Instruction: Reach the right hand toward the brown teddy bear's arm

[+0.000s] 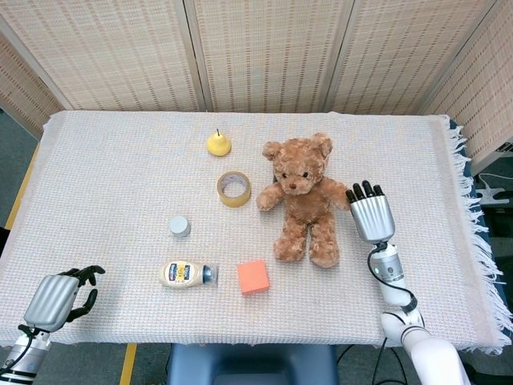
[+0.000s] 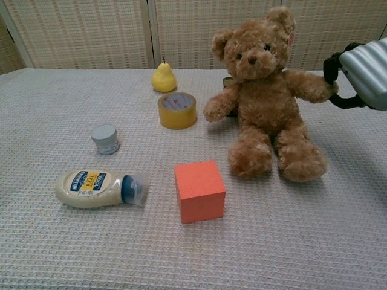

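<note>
Bear [image 1: 301, 197] sits right of centre on the surface [image 1: 112, 176]. Right hand [image 1: 370, 215] is at its right-side arm [image 2: 309, 84], fingers curled around the paw. Left hand [image 1: 60, 295], curled and empty, rests near-left.

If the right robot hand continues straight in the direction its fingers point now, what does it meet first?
Most likely the teddy bear's arm: the right robot hand has fingertips right at its end, though actual contact is unclear.

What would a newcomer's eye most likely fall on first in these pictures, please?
Probably the brown teddy bear, sitting upright right of the table's middle, with the right hand at the tip of its outstretched arm. Next, the orange cube near the front edge, beside the mayonnaise bottle lying on its side.
</note>
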You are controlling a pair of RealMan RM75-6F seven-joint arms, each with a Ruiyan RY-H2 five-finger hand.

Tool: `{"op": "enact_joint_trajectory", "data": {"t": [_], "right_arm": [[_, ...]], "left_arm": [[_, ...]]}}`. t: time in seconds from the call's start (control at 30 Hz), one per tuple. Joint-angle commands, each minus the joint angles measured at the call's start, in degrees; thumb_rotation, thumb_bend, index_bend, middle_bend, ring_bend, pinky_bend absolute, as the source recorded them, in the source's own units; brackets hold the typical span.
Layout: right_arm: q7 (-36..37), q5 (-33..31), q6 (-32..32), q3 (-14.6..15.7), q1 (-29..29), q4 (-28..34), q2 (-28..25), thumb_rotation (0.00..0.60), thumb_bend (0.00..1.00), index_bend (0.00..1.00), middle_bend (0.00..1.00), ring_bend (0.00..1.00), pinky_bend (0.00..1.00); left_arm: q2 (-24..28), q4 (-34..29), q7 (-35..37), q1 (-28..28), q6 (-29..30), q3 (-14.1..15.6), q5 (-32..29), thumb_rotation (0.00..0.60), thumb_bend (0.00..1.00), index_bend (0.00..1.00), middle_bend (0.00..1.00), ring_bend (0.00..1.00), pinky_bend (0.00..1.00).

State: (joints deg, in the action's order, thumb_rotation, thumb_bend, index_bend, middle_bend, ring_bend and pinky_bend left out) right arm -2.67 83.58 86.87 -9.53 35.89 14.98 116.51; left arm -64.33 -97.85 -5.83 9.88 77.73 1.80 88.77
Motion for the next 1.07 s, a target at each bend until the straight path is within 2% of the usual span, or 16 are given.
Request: {"op": "enact_joint_trajectory", "data": {"t": [0.03,0.1,0.23,0.3,0.4,0.43,0.53,0.6,0.7,0.8,1.07], "right_arm": [[0.7,-0.5,1.0,-0.7,0.4,0.9,-0.7,0.6,0.19,0.59,0.5,0.39,0.6],[1.1,-0.5,0.8,-0.7,0.0,1.7,-1.2,0.6,0.19,0.56,0.5,0.39,0.6],[2.8,-0.4,-0.9,0.2,-2.1,6.5,-3.4,0.6,0.19,0.42,0.47,0.31,0.56],[2.7,-0.7,-2.3,1.0,-4.3,12.7,-6.3,0.6,0.19,0.3,0.36,0.2,0.45],[0.2,-1.2,-4.7,3.5,-9.4,33.0,-16.4,0.6,0.19,0.15,0.23,0.07,0.31],[-2.0,-1.3,-5.6,5.4,-11.8,45.2,-23.2,0.6,0.19,0.1,0.19,0.03,0.26],[-8.9,-0.3,-5.3,11.2,-16.8,72.1,-40.3,0.6,0.19,0.06,0.17,0.0,0.22],[-11.1,2.4,-3.0,14.5,-19.4,79.7,-46.6,0.6,0.19,0.06,0.17,0.0,0.22],[-12.0,7.0,1.6,17.7,-23.1,82.6,-50.8,0.6,0.19,0.08,0.17,0.0,0.22],[-12.5,9.7,5.2,19.2,-26.4,80.3,-51.3,0.6,0.19,0.09,0.17,0.0,0.21],[-11.1,12.6,3.8,19.8,-28.0,76.9,-50.8,0.6,0.19,0.08,0.17,0.0,0.21]], "left_arm": [[0.0,0.0,-0.1,0.0,0.0,0.0,0.0,0.6,0.48,0.34,0.48,0.46,0.61],[-0.1,0.0,-0.1,0.0,0.0,0.0,0.0,0.6,0.48,0.34,0.48,0.46,0.61],[-0.1,0.0,-0.2,0.1,-0.2,0.0,-0.1,0.6,0.48,0.34,0.48,0.46,0.61],[-0.1,0.0,-0.2,0.1,-0.2,0.0,-0.2,0.6,0.48,0.34,0.47,0.46,0.61],[-0.1,0.1,-0.1,0.1,-0.3,0.0,-0.3,0.6,0.48,0.34,0.47,0.46,0.61],[-0.1,0.2,-0.1,0.1,-0.3,0.0,-0.3,0.6,0.48,0.34,0.47,0.46,0.61],[-0.1,0.3,0.1,0.1,-0.5,0.0,-0.5,0.6,0.48,0.34,0.48,0.46,0.61],[-0.1,0.3,0.1,0.2,-0.6,-0.1,-0.5,0.6,0.48,0.34,0.48,0.46,0.61],[-0.1,0.3,0.0,0.2,-0.7,0.0,-0.5,0.6,0.48,0.34,0.48,0.46,0.61],[-0.1,0.0,-0.3,0.1,-0.4,0.1,-0.2,0.6,0.48,0.34,0.48,0.46,0.61],[-0.4,0.0,-1.3,0.4,-1.0,0.0,-0.7,0.6,0.48,0.34,0.48,0.46,0.61]]}}
